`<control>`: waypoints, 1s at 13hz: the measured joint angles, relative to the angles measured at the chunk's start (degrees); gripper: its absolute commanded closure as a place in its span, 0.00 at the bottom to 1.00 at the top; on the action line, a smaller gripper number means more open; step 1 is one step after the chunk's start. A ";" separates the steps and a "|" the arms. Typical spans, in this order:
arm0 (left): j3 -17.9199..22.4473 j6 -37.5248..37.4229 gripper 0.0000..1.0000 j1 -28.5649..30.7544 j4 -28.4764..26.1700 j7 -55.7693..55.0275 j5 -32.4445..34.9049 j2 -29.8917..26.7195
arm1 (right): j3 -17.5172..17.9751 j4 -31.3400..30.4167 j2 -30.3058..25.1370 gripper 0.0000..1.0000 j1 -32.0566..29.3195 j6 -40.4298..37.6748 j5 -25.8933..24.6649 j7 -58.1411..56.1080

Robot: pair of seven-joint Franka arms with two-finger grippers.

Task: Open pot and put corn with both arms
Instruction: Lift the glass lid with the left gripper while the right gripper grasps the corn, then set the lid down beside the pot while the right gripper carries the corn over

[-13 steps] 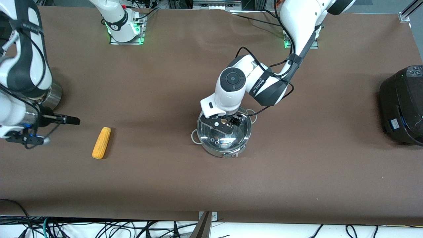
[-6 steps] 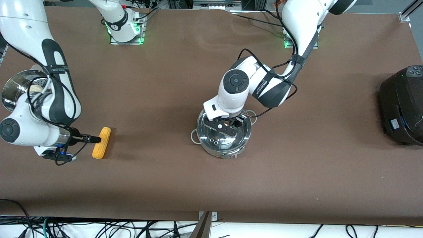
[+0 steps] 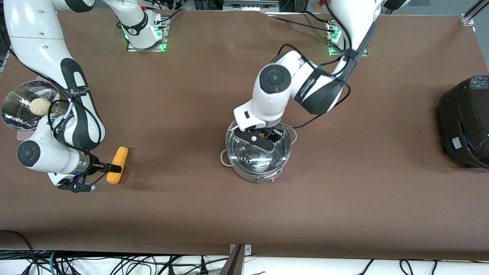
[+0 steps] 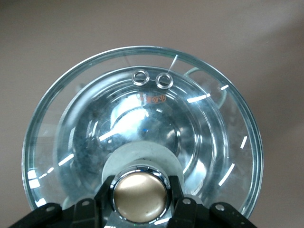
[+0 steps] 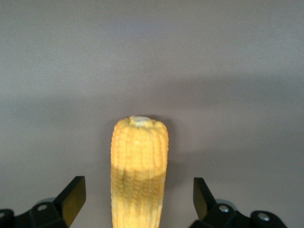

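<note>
Pot (image 3: 256, 156) at the table's (image 3: 344, 214) middle, its glass lid (image 3: 256, 149) gripped at the tan knob (image 4: 139, 196) by the left gripper (image 3: 266, 138), which hides part of the lid; whether the lid is lifted clear cannot be told. Corn (image 3: 117, 170) lies toward the right arm's end, between the spread fingers (image 5: 72, 198) of the right gripper (image 3: 114, 168), ungripped. Steamer pot (image 3: 19, 109) holding a bun (image 3: 40, 106) is partly hidden by the right arm. Black cooker (image 3: 466, 122) is cut off at the frame edge.
</note>
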 measured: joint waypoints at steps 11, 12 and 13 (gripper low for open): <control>1.48 -10.06 0.93 27.52 -11.81 34.73 0.17 -3.81 | 0.13 -1.00 -1.80 1.00 1.96 -4.56 0.00 0.00; 1.41 -7.23 0.94 29.49 -15.25 36.22 0.17 -3.94 | 0.17 0.27 -4.05 1.00 1.97 -9.92 0.01 0.00; 1.36 -3.49 0.96 30.82 -19.47 36.86 0.17 -4.26 | 0.49 2.12 -6.76 1.00 1.95 -16.18 0.04 0.07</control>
